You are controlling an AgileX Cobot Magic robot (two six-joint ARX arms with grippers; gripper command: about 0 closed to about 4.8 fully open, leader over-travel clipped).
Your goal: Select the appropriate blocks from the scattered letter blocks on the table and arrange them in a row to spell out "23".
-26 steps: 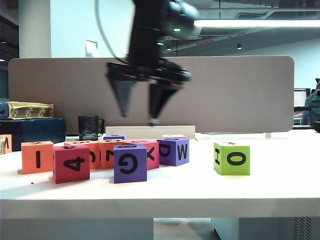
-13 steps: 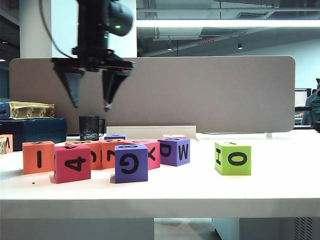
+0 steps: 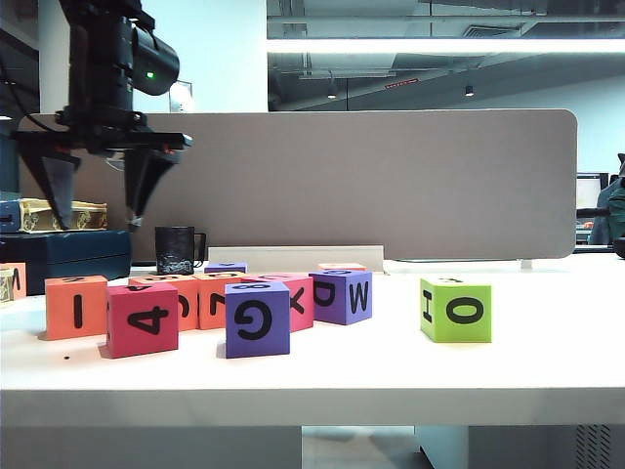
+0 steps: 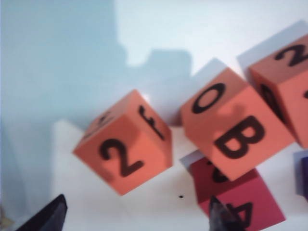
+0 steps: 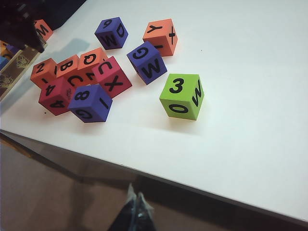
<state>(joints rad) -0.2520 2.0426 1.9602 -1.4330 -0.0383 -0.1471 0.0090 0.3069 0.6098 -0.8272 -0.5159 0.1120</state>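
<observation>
The left gripper (image 3: 93, 200) hung high above the far left part of the table (image 3: 391, 376), over the left end of the group of blocks. Its two dark fingers (image 3: 146, 186) pointed down and stood spread wide, with nothing between them.

Under it, the left wrist view showed an orange block (image 4: 124, 142) with a 2 on its upper face, and just beside it another orange block (image 4: 236, 130) marked O and B. A red block (image 4: 238, 195) lay near these two. In the exterior view the orange block (image 3: 74, 306) showed an I on its front and stood at the left end, next to the red block with the 4.

The lime-green block (image 3: 455, 309) stood alone on the right, well apart from the others. The right wrist view showed a 3 on its top (image 5: 182, 96).

The right gripper (image 5: 136, 211) stayed off the table, beyond its near edge. Its fingertips looked pressed together.
</observation>
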